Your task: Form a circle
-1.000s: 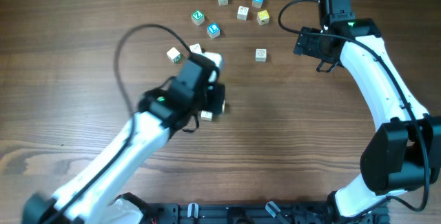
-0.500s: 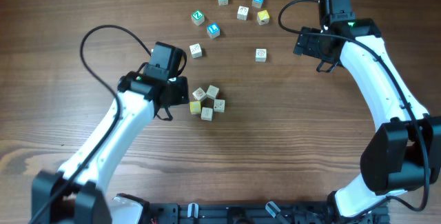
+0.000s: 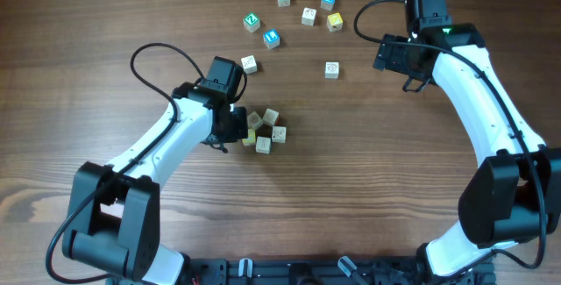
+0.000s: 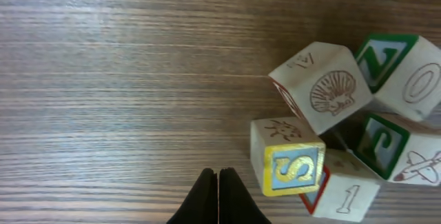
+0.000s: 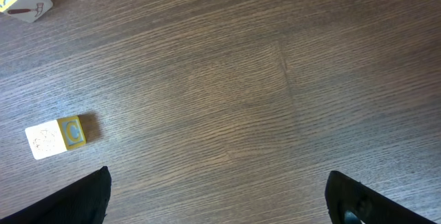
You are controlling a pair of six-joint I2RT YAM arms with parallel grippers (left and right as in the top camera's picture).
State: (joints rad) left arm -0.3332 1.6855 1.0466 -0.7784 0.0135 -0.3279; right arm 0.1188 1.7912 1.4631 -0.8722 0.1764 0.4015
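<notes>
Overhead, the circle [image 3: 265,131] lies just left of frame centre as a lopsided five-piece clump, so it looks mostly formed but wants rounding, with the left gripper [image 4: 218,186] pressed together beside its left edge and the right gripper [image 5: 217,200] spread at upper right.

We count thirteen small wooden letter cubes [image 3: 331,69] on the brown wooden table [image 3: 394,188]: five in one tight cluster [image 3: 271,117], eight lying single. We count also two white robot arms [image 3: 478,83].

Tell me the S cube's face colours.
S cube: yellow frame, blue field, gold letter; left wrist view.
</notes>
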